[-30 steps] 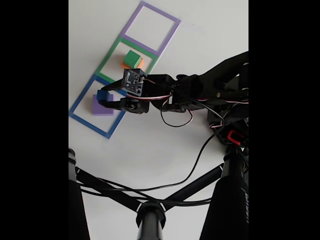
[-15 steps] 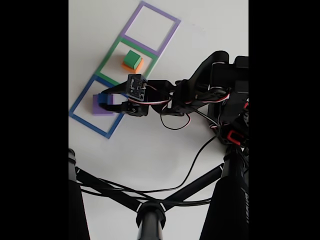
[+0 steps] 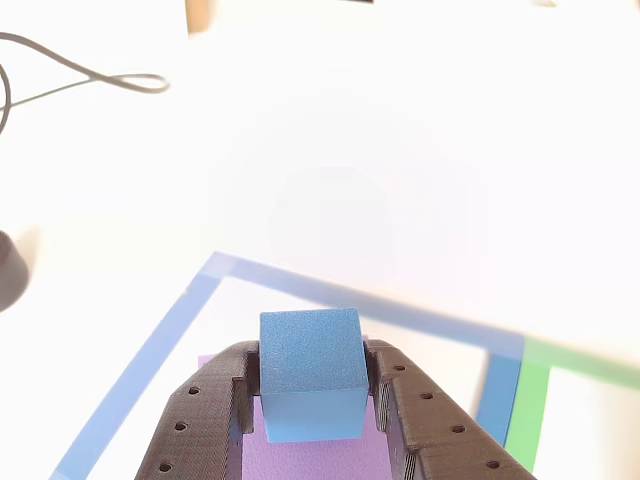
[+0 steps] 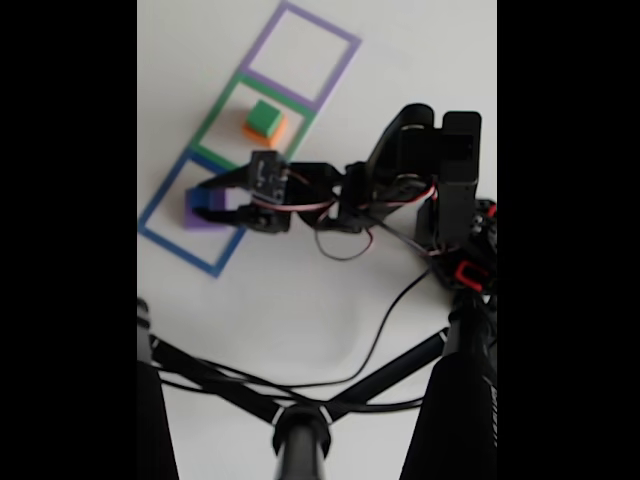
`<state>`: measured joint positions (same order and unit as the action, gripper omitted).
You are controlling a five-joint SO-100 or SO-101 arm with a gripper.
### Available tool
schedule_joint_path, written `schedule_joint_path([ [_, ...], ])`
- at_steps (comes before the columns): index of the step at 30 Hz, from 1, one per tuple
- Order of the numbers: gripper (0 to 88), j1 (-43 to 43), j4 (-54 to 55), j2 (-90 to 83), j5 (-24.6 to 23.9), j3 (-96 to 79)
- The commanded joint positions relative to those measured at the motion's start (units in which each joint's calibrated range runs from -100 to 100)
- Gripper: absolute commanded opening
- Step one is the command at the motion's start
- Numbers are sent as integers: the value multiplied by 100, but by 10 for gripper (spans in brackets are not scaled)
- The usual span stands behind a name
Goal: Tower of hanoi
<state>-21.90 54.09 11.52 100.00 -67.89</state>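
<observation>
the blue cube (image 3: 310,372) sits on top of the purple cube (image 3: 310,460), inside the blue square outline (image 4: 160,238) near the bench's left edge in the fixed view. the gripper (image 3: 311,400) has its jaws pinching the blue cube, one pressed to each side. in the next outline, green (image 4: 222,100), a green cube (image 4: 263,117) rests on an orange cube (image 4: 270,130), well apart from the jaws. the white bench (image 4: 320,290) carries a black cable.

Blue cube (image 3: 310,372) over purple cube (image 3: 310,458), between black fingers (image 3: 205,420). Green cube (image 4: 263,116) on orange cube (image 4: 272,131). White table (image 4: 300,290); blue outline (image 4: 170,238), green outline (image 4: 218,110), purple outline (image 4: 330,78). Black cable (image 4: 375,340).
</observation>
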Motion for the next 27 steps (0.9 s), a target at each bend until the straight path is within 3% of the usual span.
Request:
schedule_joint_path([
  [1,47,-73,178,14,0,134],
  [10,83,-44,404,265,0,134],
  [20,216,-34,485,305,0,161],
  [27,236,-25,194,-349,0,79],
])
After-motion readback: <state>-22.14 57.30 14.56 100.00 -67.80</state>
